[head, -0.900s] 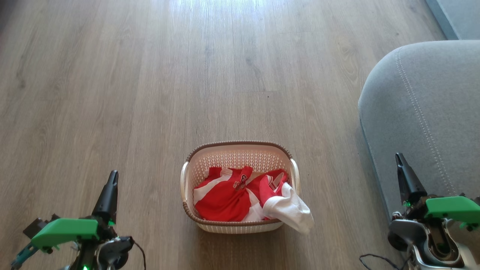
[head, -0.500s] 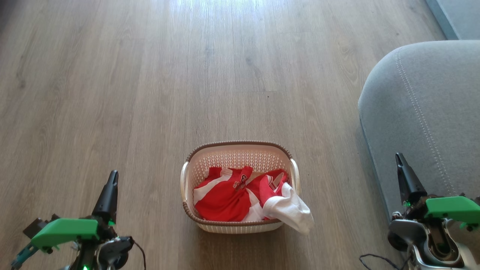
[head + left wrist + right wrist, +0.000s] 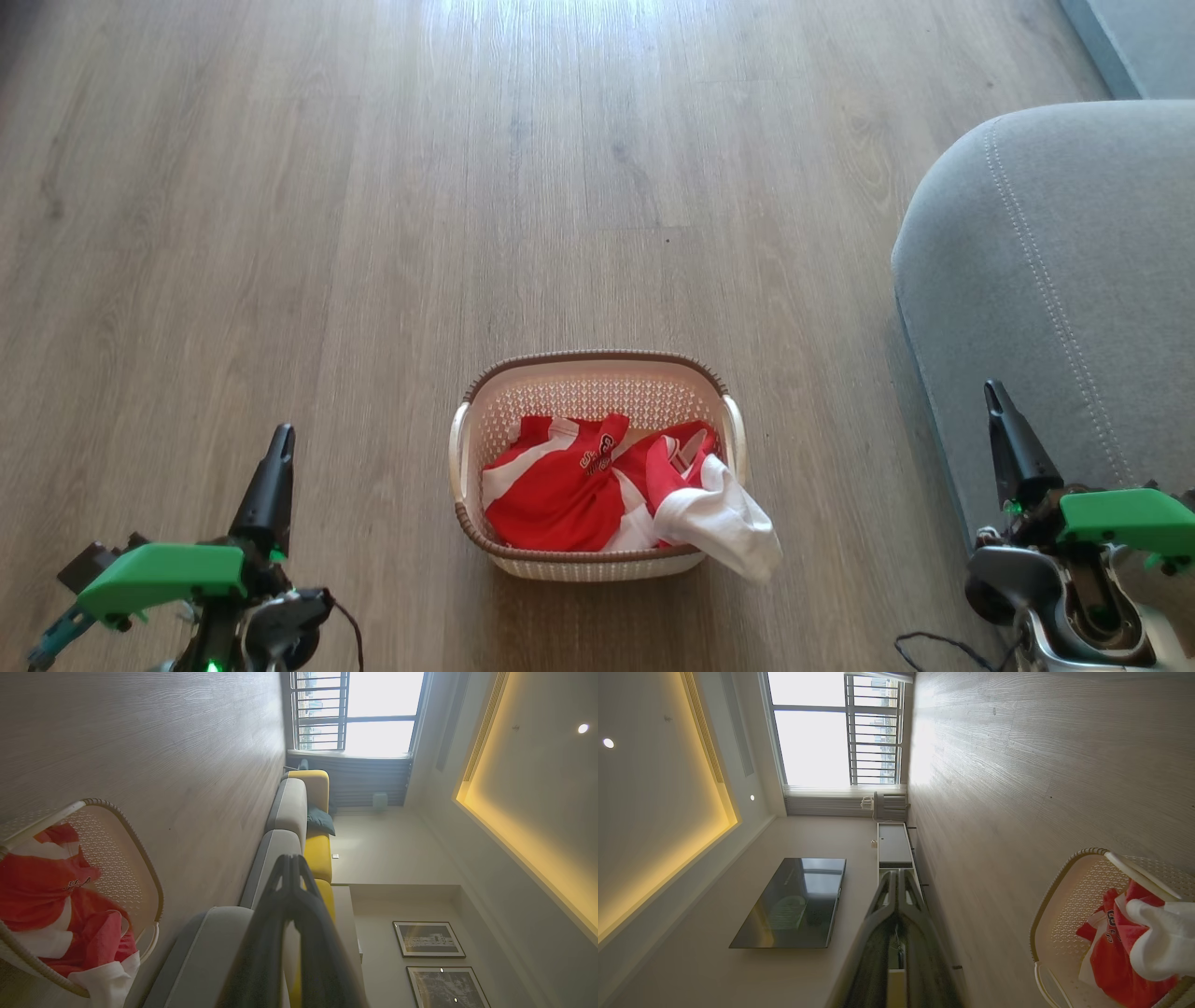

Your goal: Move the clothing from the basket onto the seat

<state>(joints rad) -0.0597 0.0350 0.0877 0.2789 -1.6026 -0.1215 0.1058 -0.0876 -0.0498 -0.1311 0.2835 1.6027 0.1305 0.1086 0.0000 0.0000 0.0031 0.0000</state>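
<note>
**Limp Red Garments Heaped in Basket; Overhanging White Fold Judged the Best Hold**

At the lower left, the left end effector [image 3: 278, 448] is seen with its fingers pressed together and nothing held, well apart from the basket [image 3: 597, 357], which stands on the wooden floor [image 3: 373, 233]. The clothing [image 3: 560, 485] is heaped inside the basket, red with white panels, crumpled and slack. It is judged light and soft, and likely to sag and trail when lifted. A white fold [image 3: 733, 532] is draped over the basket's right rim. A pinch there, or on the raised red ridge beside it, is judged easiest. Snagging on the lattice should be guarded against. Further right lies the seat [image 3: 1055, 261], with the right end effector [image 3: 997, 401] before it, likewise closed on nothing.
</note>
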